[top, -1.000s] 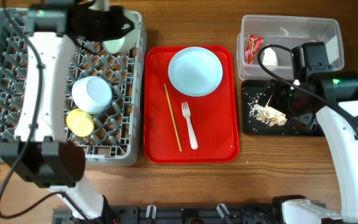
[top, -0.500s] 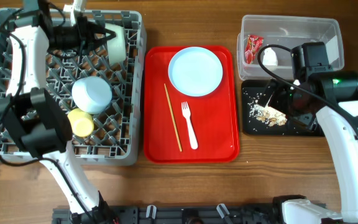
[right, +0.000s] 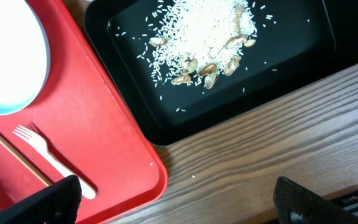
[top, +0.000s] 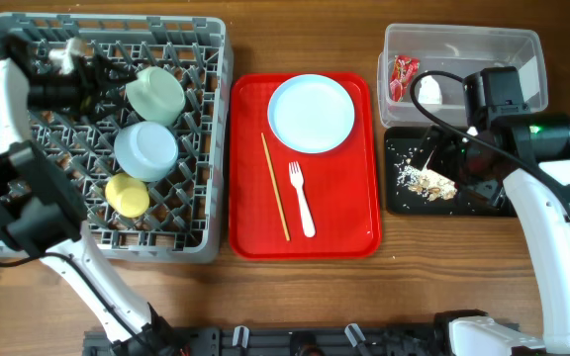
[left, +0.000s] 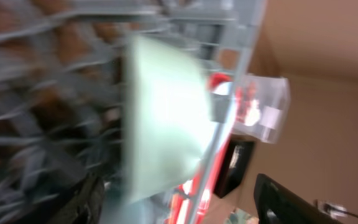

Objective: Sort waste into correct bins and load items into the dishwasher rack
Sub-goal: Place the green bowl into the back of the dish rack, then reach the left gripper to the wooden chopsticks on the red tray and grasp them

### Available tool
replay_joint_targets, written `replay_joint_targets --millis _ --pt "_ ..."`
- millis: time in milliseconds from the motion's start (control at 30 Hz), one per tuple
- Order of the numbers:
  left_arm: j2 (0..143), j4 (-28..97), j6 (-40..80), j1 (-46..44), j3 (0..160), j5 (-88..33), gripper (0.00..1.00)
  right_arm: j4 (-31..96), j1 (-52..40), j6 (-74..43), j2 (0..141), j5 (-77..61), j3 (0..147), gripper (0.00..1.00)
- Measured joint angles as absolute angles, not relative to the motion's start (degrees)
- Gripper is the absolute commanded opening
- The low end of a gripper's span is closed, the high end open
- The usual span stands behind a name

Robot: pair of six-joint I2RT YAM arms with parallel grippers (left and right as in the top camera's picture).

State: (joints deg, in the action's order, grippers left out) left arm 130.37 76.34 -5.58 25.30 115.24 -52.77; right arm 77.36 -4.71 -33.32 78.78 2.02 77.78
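Observation:
The grey dishwasher rack holds a pale green bowl on its side, a blue bowl and a yellow cup. My left gripper stands open just left of the green bowl, which fills the blurred left wrist view. A pale plate, a white fork and a wooden stick lie on the red tray. My right gripper hangs open and empty over the black tray, which holds food crumbs.
The clear tub at the back right holds a red wrapper and a white paper wad. My right arm reaches over the black tray. Bare wood runs along the table's front edge.
My left gripper opened and let go of the green bowl; the bowl now rests in the rack. The right arm has not moved.

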Motion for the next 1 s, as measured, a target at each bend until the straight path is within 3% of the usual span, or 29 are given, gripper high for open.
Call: replay_joint_targets --millis 300,500,767,1000 --pt "130.1 77.6 -4.6 33.4 115.2 -49.3 1.00 77.4 -4.7 -33.3 78.8 2.0 77.8 1.00" --pt "121.6 79.5 -3.1 32.6 114.9 -46.6 1.00 77.4 -4.7 -33.3 78.8 2.0 77.8 1.00" --pt "107.9 86.8 11.7 14.8 115.0 -20.8 1.00 77.5 -4.7 -33.3 78.8 2.0 77.8 1.00" --pt "107.2 96.4 16.1 0.6 114.9 -11.8 1.00 77.6 -4.7 -32.6 78.8 2.0 77.8 1.00"
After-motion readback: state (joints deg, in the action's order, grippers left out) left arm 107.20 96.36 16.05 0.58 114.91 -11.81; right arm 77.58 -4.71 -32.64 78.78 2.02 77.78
